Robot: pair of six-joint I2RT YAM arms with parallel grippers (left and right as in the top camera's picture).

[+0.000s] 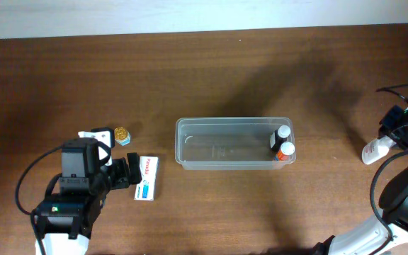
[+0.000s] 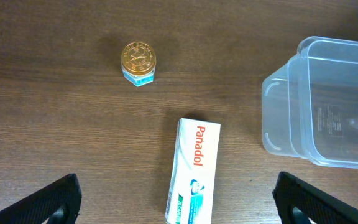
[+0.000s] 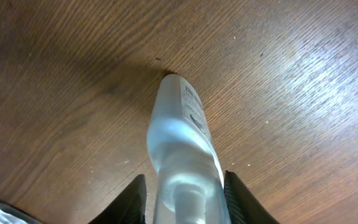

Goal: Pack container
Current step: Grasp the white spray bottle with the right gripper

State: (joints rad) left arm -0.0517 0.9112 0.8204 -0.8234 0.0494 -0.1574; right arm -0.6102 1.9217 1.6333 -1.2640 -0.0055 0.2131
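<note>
The clear container (image 1: 232,121) stands at the table's middle, and its left end shows in the left wrist view (image 2: 328,93). Two small white-capped bottles (image 1: 282,132) (image 1: 285,150) stand inside at its right end. A Panadol box (image 1: 146,178) (image 2: 194,171) lies flat to the container's left. My left gripper (image 1: 122,173) (image 2: 176,202) is open, with its fingers wide on either side of the box's near end. My right gripper (image 1: 397,138) (image 3: 184,199) at the far right is closed around a white bottle (image 1: 374,150) (image 3: 179,124) that stands on the table.
A small jar with a gold lid (image 1: 122,134) (image 2: 138,62) stands on the wood beyond the box. Black cables (image 1: 402,92) run near the right arm at the table's right edge.
</note>
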